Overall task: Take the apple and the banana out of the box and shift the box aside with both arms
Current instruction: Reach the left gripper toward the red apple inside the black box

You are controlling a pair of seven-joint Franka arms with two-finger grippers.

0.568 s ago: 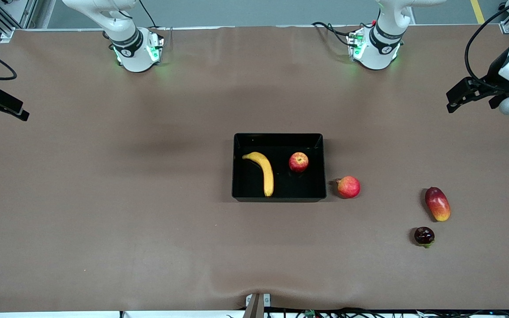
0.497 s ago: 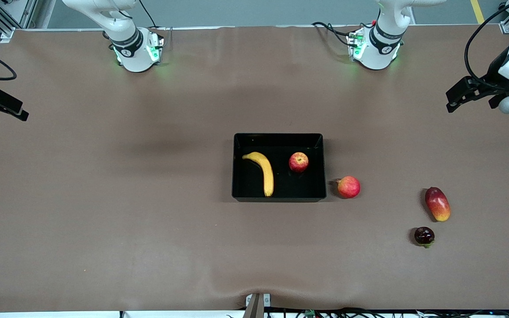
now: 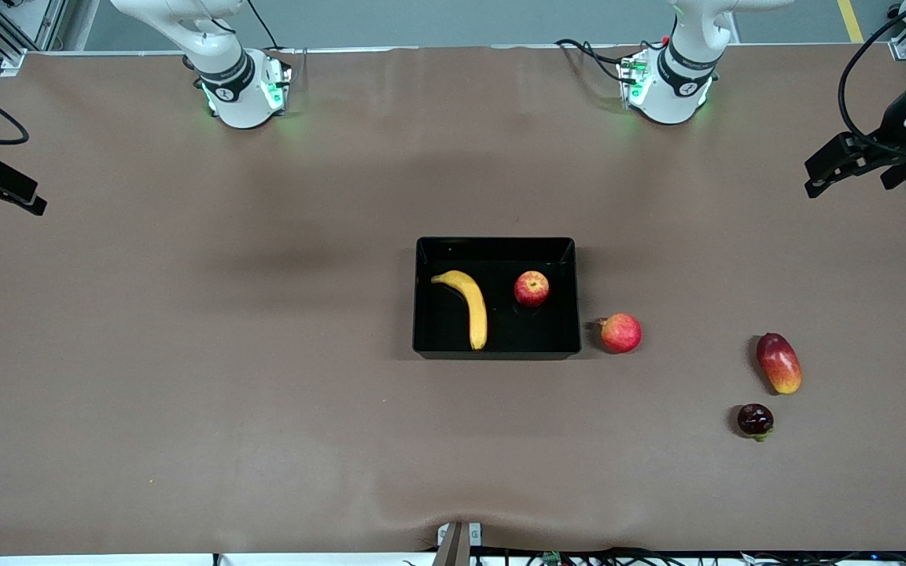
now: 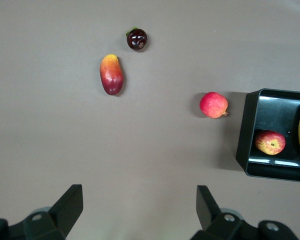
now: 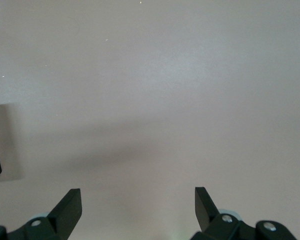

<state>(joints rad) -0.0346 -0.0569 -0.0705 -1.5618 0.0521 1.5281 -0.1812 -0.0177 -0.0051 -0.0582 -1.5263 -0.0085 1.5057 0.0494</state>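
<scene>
Both sets of jaws are spread wide and holding nothing: the left gripper (image 4: 137,210) hangs high over the worktop (image 3: 185,354) at the left arm's end, the right gripper (image 5: 135,210) over bare worktop at the right arm's end, both well apart from the box (image 3: 498,352). Nothing's been lifted out yet; the banana (image 3: 466,305) and apple (image 3: 532,288) are both lying in the box mid-worktop. For the first pick I'd have the left arm go for the apple, since it's on that arm's side of the box: come straight down, straddle it across the middle, and don't clip the box wall. Don't mix it up with the pinkish fruit (image 3: 620,332) just beside the box outside, and the mango (image 3: 778,362) and dark little fruit (image 3: 755,420) aren't part of this either. Hard to see: the front view only catches each gripper at the frame edge, the left wrist view cuts off most of the banana, and the right wrist view shows just a sliver of the box.
</scene>
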